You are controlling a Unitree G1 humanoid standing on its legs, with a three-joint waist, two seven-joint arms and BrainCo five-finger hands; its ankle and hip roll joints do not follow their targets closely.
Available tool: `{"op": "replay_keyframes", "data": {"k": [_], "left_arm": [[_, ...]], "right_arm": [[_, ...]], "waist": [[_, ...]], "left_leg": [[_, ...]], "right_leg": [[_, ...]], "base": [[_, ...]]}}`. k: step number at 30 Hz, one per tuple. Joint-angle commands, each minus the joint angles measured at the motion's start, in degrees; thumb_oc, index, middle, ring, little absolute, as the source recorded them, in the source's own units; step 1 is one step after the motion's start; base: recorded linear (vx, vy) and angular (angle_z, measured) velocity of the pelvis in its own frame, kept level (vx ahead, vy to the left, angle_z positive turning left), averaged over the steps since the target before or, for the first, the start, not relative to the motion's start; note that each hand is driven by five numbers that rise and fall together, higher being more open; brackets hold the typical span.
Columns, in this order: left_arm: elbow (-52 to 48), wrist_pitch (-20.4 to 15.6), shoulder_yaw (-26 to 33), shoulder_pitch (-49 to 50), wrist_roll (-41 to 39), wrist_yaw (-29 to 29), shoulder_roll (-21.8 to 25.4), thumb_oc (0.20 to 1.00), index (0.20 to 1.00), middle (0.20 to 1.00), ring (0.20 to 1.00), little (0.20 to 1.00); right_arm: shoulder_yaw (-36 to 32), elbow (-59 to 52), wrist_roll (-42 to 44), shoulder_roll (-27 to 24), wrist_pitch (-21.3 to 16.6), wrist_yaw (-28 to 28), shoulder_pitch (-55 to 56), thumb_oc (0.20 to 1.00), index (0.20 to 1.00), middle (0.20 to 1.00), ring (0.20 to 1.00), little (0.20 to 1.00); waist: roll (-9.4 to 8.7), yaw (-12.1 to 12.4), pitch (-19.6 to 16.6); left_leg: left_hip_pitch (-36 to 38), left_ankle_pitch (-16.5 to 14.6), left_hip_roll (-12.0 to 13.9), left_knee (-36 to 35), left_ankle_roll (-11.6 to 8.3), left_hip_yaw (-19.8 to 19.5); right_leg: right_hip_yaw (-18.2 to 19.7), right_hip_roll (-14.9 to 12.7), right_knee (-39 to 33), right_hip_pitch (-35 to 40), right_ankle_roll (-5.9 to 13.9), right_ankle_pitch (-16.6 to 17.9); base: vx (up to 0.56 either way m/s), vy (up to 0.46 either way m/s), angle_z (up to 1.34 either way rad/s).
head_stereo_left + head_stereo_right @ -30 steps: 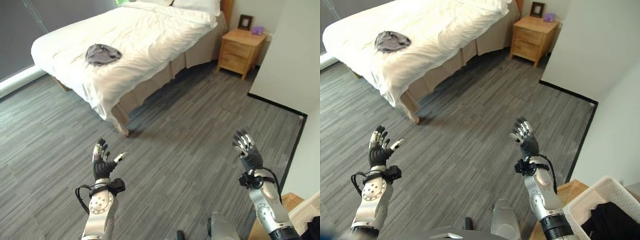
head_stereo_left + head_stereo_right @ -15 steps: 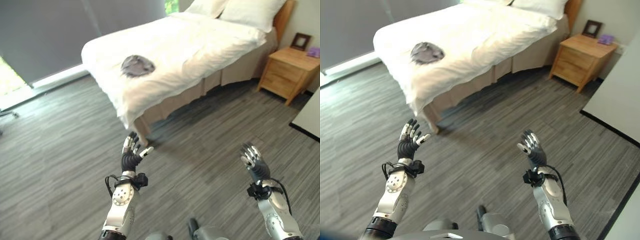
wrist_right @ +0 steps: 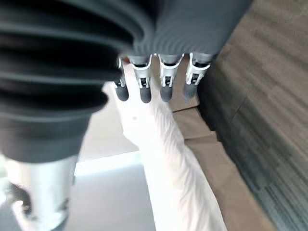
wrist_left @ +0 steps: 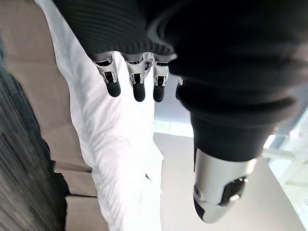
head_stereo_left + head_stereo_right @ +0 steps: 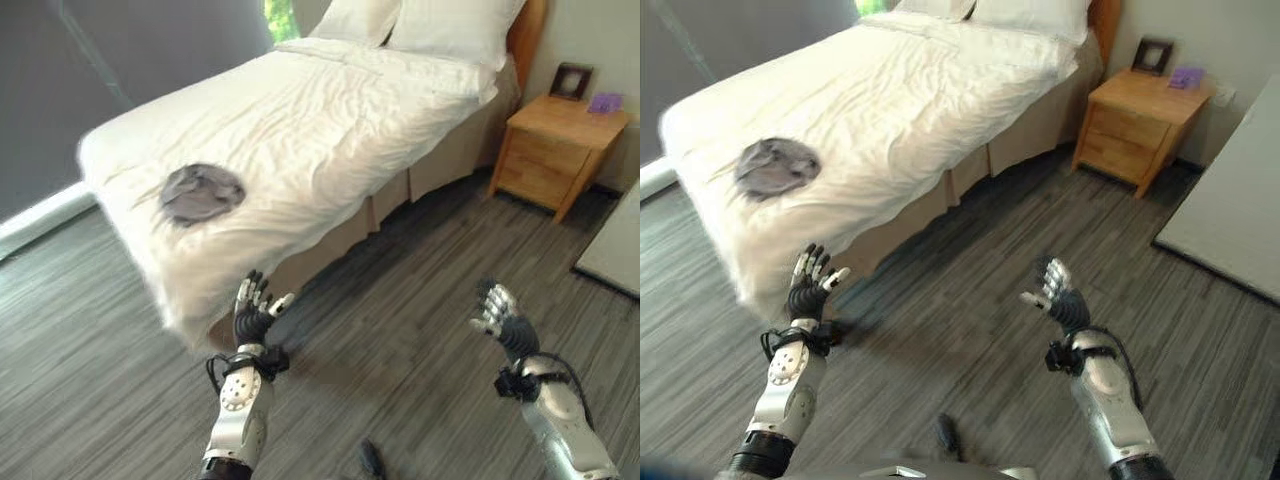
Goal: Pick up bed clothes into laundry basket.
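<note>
On bed (image 5: pixel 330 110): grey garment (image 5: pixel 201 192) | both hands raised, empty, fingers straight

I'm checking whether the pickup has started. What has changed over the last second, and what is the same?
Mostly the camera has moved: the view has swung toward the bed, which now sits nearer, and the basket seen a second ago is out of frame. Nothing was grasped or let go. The grey garment lies on the sheet as before, and the left hand and right hand remain raised, open and empty.
</note>
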Motion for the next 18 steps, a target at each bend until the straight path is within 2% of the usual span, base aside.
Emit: {"op": "replay_keyframes", "data": {"k": [1,2,3,4,6,7,8,10,12,13,16,17,18], "left_arm": [[-1.92,-3.17,2.62,-2.67,2.14,0.52,3.99,1.000,1.000,1.000,1.000,1.000],[-1.65,-2.90,2.54,-3.04,3.01,0.80,4.69,1.000,1.000,1.000,1.000,1.000],[-1.91,-2.98,2.67,-3.32,3.22,0.86,4.93,1.000,1.000,1.000,1.000,1.000],[-1.91,-2.98,2.68,-3.32,3.22,0.86,4.93,1.000,1.000,1.000,1.000,1.000],[-2.40,-3.32,2.53,-3.73,3.40,0.68,5.39,1.000,1.000,1.000,1.000,1.000],[-2.32,-3.39,2.34,-3.95,3.62,0.53,5.70,1.000,1.000,1.000,1.000,1.000],[-1.69,-3.61,1.97,-4.13,4.42,0.54,6.06,1.000,1.000,1.000,1.000,1.000],[-1.73,-3.63,1.10,-3.61,5.62,0.51,6.07,1.000,1.000,1.000,1.000,1.000],[-2.26,-3.38,1.46,-2.40,5.73,0.44,5.64,1.000,1.000,1.000,1.000,1.000],[-2.57,-3.35,1.28,-2.03,5.68,0.31,5.47,1.000,1.000,1.000,1.000,1.000],[-4.08,-3.01,0.37,-0.80,5.30,-0.80,5.48,1.000,1.000,1.000,1.000,1.000],[-4.31,-3.26,-0.40,-1.85,3.30,-1.50,5.03,1.000,1.000,1.000,1.000,1.000],[-4.10,-3.41,-0.56,-2.48,1.91,-1.52,4.58,1.000,1.000,1.000,1.000,1.000]], "right_arm": [[-1.64,-1.25,-1.81,-0.21,-2.84,-0.02,-4.67,1.000,1.000,1.000,1.000,1.000],[-1.71,-1.33,-0.96,0.68,-2.89,-0.08,-4.54,1.000,1.000,1.000,1.000,1.000],[-1.62,-1.28,-0.37,0.97,-2.78,0.00,-4.56,1.000,1.000,1.000,1.000,1.000],[-1.61,-1.28,-0.37,0.97,-2.79,0.00,-4.57,1.000,1.000,1.000,1.000,1.000],[-1.58,-1.63,-0.12,0.77,-2.67,0.32,-4.35,1.000,1.000,1.000,1.000,1.000],[-1.46,-1.65,-0.22,0.59,-2.59,0.52,-4.15,1.000,1.000,1.000,1.000,1.000],[-1.33,-1.28,-0.67,0.22,-2.45,0.93,-3.85,1.000,1.000,1.000,1.000,1.000],[-1.17,-1.41,-1.36,-0.89,-2.22,1.31,-4.12,1.000,1.000,1.000,1.000,1.000],[-1.26,-1.41,-2.40,-1.79,-1.79,1.22,-5.40,1.000,1.000,1.000,1.000,1.000],[-1.37,-1.23,-2.78,-2.51,-1.93,1.15,-6.26,1.000,1.000,1.000,1.000,1.000],[-0.57,-0.26,-4.52,-5.52,-2.05,0.41,-11.58,1.000,1.000,1.000,1.000,1.000],[0.32,-0.41,-4.10,-6.72,-2.79,0.62,-14.46,1.000,1.000,1.000,1.000,1.000],[0.73,-0.25,-3.64,-6.70,-2.87,0.73,-14.75,1.000,1.000,1.000,1.000,1.000]], "waist": [[0.80,-1.55,3.13],[1.58,-2.92,3.99],[1.91,-3.37,4.12],[1.90,-3.48,4.16],[1.96,-4.24,4.23],[1.50,-4.75,3.87],[0.95,-5.48,3.44],[-0.27,-4.82,2.46],[-0.88,-3.69,1.59],[-0.96,-3.30,1.18],[-0.62,-1.84,0.74],[-1.17,-2.49,2.56],[-1.81,-2.54,3.43]], "left_leg": [[1.05,-1.30,5.98,4.38,-10.80,1.15],[2.84,-2.38,6.45,4.04,-10.82,-0.22],[3.71,-2.82,6.48,3.77,-10.96,-0.90],[3.75,-2.81,6.46,3.77,-10.96,-1.00],[4.60,-3.44,6.07,3.50,-11.50,-1.96],[5.01,-3.85,5.60,3.20,-11.80,-2.89],[6.26,-4.65,4.99,2.33,-12.23,-5.30],[6.77,-5.15,4.31,1.80,-12.36,-8.51],[6.27,-5.13,4.32,2.08,-12.43,-8.96],[6.02,-4.94,4.42,1.94,-12.57,-9.38],[5.16,-4.90,5.63,3.02,-13.34,-10.77],[0.48,-5.27,6.81,18.49,-15.64,-10.63],[-2.68,-2.97,7.00,26.63,-16.83,-10.37]], "right_leg": [[8.17,-4.13,-11.31,-3.58,2.54,28.07],[8.21,-4.01,-9.98,-8.09,0.97,24.96],[7.27,-5.29,-12.70,-9.56,0.37,24.15],[7.17,-5.34,-12.72,-9.48,0.37,24.12],[6.94,-6.04,-18.72,-10.90,0.68,23.26],[7.69,-5.47,-23.94,-10.80,1.13,22.50],[11.27,-2.99,-33.75,-9.28,2.37,20.47],[12.95,-2.29,-39.09,-7.93,2.98,21.81],[12.25,-3.28,-41.15,-6.19,2.92,22.21],[13.15,-2.97,-41.91,-5.43,2.76,22.24],[11.57,-2.26,-40.66,-4.20,1.05,20.15],[10.70,-1.71,-37.59,-3.42,-1.59,17.70],[10.27,-1.90,-37.00,-2.90,-2.46,17.70]], "base": [[0.27,0.074,0.76],[0.31,0.038,0.80],[0.24,0.013,0.70],[0.17,-0.005,0.48],[0.18,-0.030,0.63],[0.29,-0.069,0.99],[0.29,-0.091,0.82],[0.24,-0.166,1.56],[0.12,-0.178,1.23],[0.09,-0.232,0.40],[0.10,-0.309,0.11],[0.08,-0.411,0.34],[0.03,-0.370,0.47]]}}
